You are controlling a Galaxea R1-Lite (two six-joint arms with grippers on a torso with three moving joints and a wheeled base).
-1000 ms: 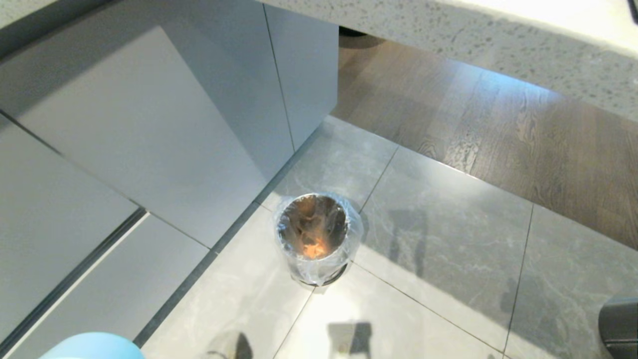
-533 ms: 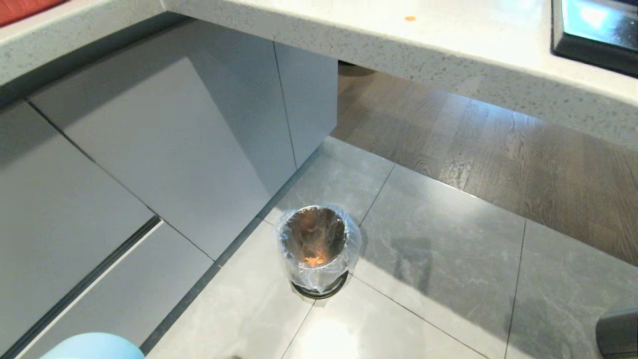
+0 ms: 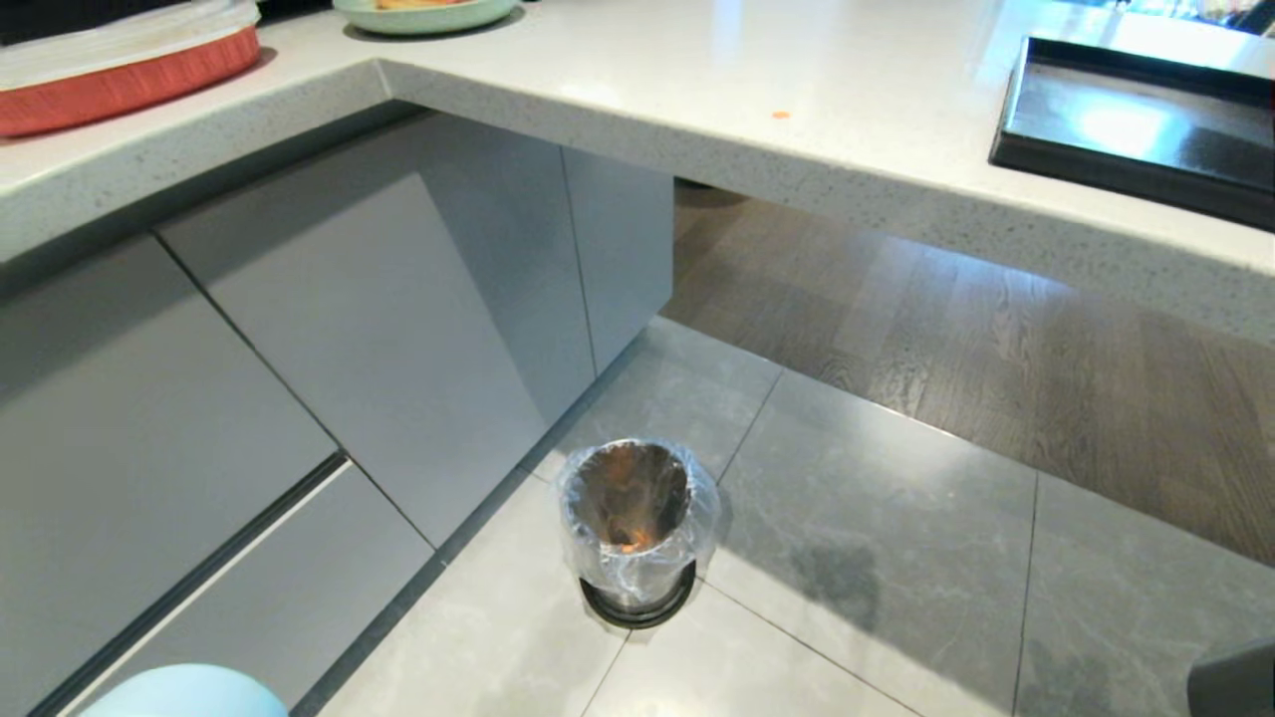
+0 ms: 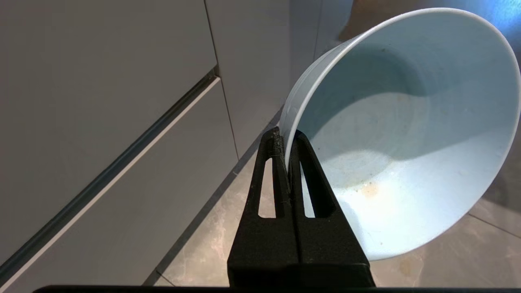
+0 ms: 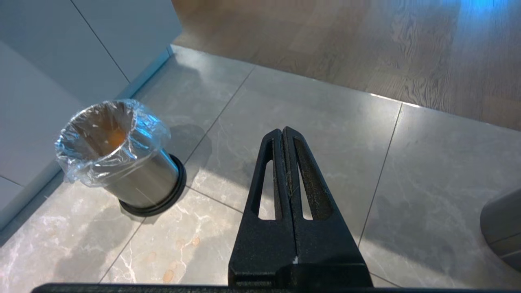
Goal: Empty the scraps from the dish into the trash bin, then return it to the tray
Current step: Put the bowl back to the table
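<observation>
My left gripper [image 4: 286, 140] is shut on the rim of the dish [image 4: 407, 134], a pale-blue bowl held tilted over the floor, its inside bare but for faint smears. A sliver of the dish [image 3: 184, 692] shows at the head view's bottom left. The trash bin [image 3: 633, 523], shiny metal with a crinkly clear bag, stands on the floor tiles by the cabinet; orange scraps [image 3: 630, 543] lie inside it. In the right wrist view the trash bin [image 5: 122, 158] is off to one side. My right gripper [image 5: 283, 134] is shut and holds nothing. The black tray [image 3: 1136, 124] lies on the counter at upper right.
A pale stone counter [image 3: 697, 110] overhangs grey cabinet fronts [image 3: 329, 329]. On it sit a pale-green plate [image 3: 423, 15], a red-rimmed container [image 3: 120, 60] and one stray orange crumb [image 3: 781, 115]. Wood flooring [image 3: 1046, 339] lies beyond the tiles.
The whole head view has tilted upward: the counter top, the tray and the plate have come into sight and the bin sits lower in the picture. Neither arm has moved.
</observation>
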